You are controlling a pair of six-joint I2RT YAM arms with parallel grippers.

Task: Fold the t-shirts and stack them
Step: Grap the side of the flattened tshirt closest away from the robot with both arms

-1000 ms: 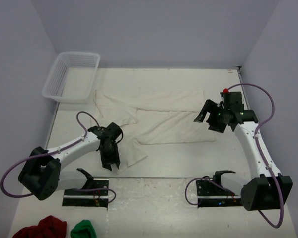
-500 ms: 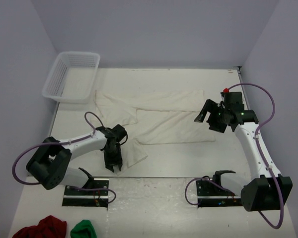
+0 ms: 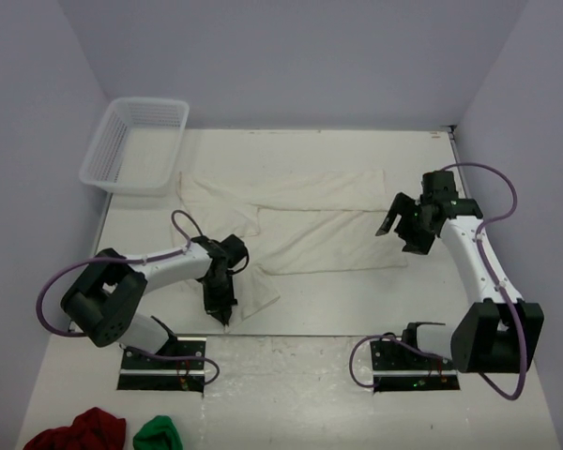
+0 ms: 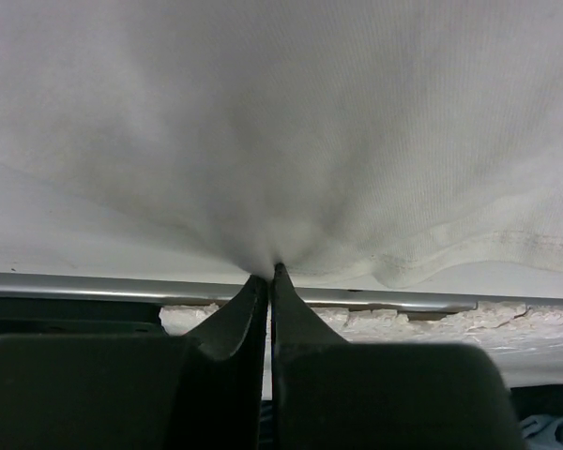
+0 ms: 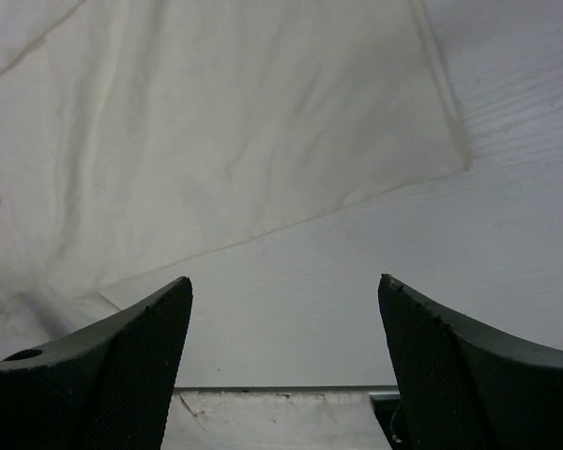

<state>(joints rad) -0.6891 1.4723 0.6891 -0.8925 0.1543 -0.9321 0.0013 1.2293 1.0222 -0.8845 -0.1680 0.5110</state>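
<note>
From the top I see the plain off-white cotton t-shirt (image 3: pixel 310 225) lying flat in the middle of the white table (image 3: pixel 357 150). My left gripper (image 3: pixel 222 314) is at its near left corner; my right gripper (image 3: pixel 396 239) hangs over its right edge. My left wrist camera shows the jaws pressed together, pinching the shirt's cloth. My right wrist camera shows the jaws spread wide, holding nothing, the shirt's corner just ahead.
</note>
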